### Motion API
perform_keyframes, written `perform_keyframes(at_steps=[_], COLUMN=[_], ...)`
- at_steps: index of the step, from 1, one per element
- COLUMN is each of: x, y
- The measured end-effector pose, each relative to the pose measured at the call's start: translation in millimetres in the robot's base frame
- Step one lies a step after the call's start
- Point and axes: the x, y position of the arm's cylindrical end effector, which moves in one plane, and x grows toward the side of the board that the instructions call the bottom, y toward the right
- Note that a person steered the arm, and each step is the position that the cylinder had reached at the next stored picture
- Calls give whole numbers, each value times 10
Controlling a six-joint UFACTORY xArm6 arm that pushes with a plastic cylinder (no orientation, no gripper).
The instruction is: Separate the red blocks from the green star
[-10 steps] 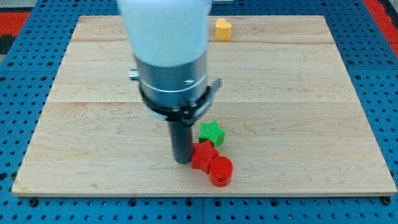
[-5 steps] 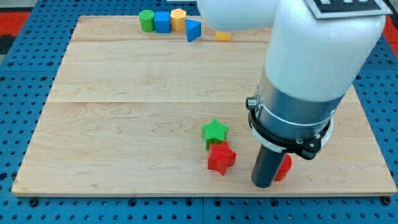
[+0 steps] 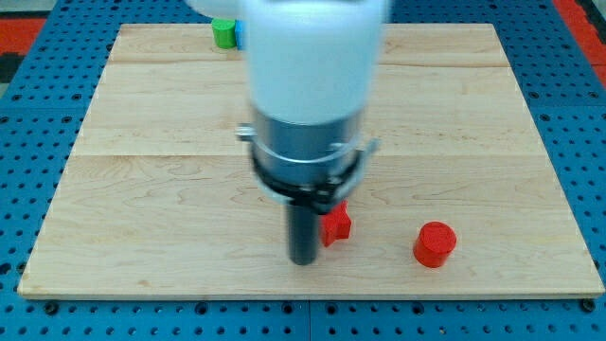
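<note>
Tip touching left of red star, grasping nothing, red cylinder well right of it, green star hidden: risk of blind push regrouping them.

We find a robotics lab bench. A pale wooden board of glued planks lies on a blue perforated base plate with a regular grid of holes, red panels at the view's top corners. A white and grey robot arm stands over small plastic blocks.
</note>
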Motion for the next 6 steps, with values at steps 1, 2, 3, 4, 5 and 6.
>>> perform_keyframes(at_steps=[1,2,3,4,5,6], x=[-24,-425,-395,-333,-245,-757], y=[-27,2,750,671,-653,-768])
